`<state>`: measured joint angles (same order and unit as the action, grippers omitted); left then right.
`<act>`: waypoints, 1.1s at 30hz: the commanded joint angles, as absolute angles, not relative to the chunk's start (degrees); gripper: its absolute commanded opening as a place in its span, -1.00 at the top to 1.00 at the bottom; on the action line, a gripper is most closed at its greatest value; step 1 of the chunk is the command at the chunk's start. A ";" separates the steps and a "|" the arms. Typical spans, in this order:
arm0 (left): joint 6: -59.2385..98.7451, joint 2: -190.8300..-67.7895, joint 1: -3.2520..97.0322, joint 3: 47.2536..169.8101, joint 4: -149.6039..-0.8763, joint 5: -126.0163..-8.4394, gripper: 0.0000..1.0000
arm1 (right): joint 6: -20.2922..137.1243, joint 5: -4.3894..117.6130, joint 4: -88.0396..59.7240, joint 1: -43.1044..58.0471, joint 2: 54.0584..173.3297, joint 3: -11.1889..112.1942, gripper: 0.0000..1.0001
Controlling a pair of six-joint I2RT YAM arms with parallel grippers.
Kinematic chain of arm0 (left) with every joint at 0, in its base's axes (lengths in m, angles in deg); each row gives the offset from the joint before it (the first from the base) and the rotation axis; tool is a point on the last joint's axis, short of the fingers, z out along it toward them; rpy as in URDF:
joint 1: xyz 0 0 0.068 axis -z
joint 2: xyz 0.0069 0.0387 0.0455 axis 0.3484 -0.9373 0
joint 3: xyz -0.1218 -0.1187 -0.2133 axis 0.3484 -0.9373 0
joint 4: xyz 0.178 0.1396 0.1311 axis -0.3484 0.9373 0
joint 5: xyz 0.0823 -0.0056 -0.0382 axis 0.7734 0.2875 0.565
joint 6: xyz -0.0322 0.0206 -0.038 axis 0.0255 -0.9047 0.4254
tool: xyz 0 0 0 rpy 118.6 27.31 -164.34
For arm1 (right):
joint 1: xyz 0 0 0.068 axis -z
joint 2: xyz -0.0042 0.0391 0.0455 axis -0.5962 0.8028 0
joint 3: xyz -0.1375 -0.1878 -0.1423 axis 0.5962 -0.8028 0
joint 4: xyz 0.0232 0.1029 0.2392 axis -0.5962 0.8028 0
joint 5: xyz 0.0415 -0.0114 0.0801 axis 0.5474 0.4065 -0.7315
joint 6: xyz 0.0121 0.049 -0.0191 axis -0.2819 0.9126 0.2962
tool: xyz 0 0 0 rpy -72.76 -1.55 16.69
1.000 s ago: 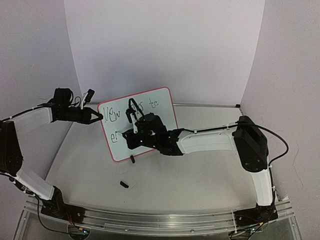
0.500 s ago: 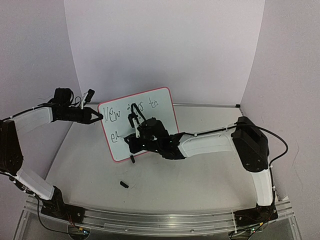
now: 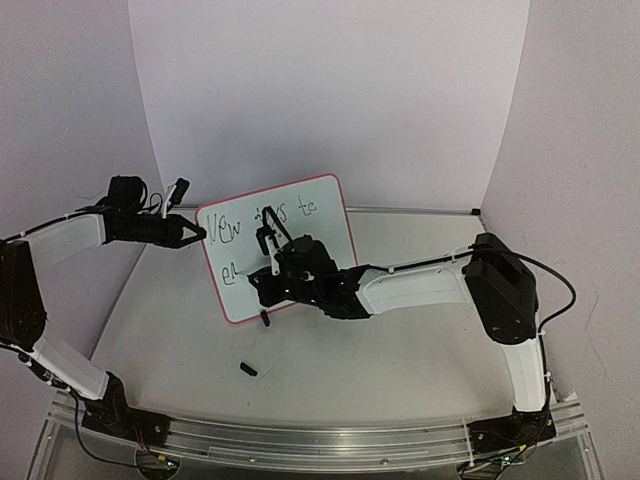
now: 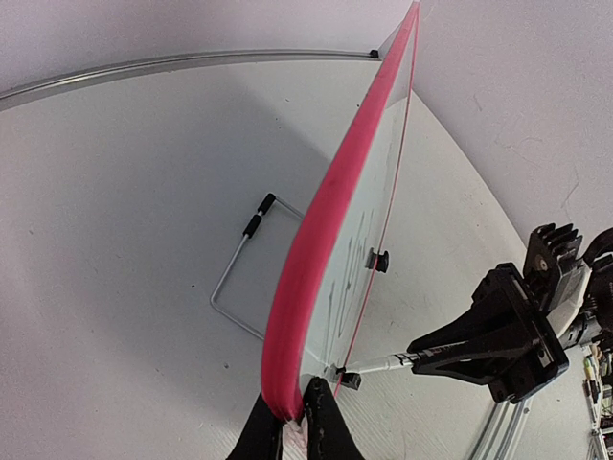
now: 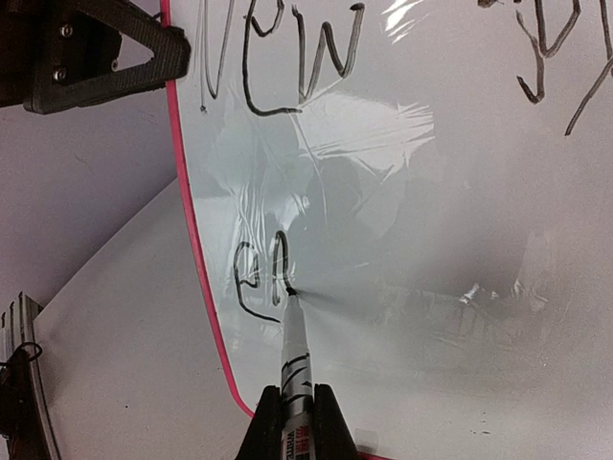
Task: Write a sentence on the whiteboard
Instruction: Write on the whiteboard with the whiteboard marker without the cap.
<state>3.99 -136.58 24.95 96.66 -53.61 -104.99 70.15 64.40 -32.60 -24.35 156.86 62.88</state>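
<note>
Pinching the left edge of the whiteboard (image 3: 330, 240) between the closed fingers of my left gripper (image 3: 200, 235), I have the board standing upright and tilted on the table (image 3: 420, 345), towards the back left, its written face turned to my right arm. From the left wrist camera I see the board edge-on, its pink-red rim (image 4: 326, 220) running up from my left fingertips (image 4: 273, 426), and a thin bent wire loop (image 4: 239, 278) lying on the table on the far side of it; I cannot tell whether the loop is joined to the board. My right gripper (image 3: 262, 278) is clamped on a marker (image 5: 292, 355), which points up from between its fingers, the black tip touching the white surface. The sentence (image 5: 297, 57) is only partly there: "New" is plain at the top left, more strokes of that line show at the top right, and on the lower line, near the left rim, stand an "e" and a looped stroke beside it, with the marker tip at the foot of that stroke. In the overhead view my right wrist covers the middle of the upper line. A small black piece (image 3: 248, 368) lies on the table in front of the board, apart from it.
</note>
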 commanded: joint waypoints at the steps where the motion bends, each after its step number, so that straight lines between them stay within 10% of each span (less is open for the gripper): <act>1: 3.08 -137.67 25.50 97.54 -50.84 -99.57 1.00 | 70.04 69.04 -33.44 -23.24 155.83 64.59 1.00; 33: 2.99 -137.75 25.75 97.54 -50.77 -99.70 1.00 | 69.97 73.86 -37.59 -22.82 154.15 62.12 1.00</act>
<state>3.99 -136.58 24.97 96.68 -53.61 -104.88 69.73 68.12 -35.92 -24.44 156.86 63.18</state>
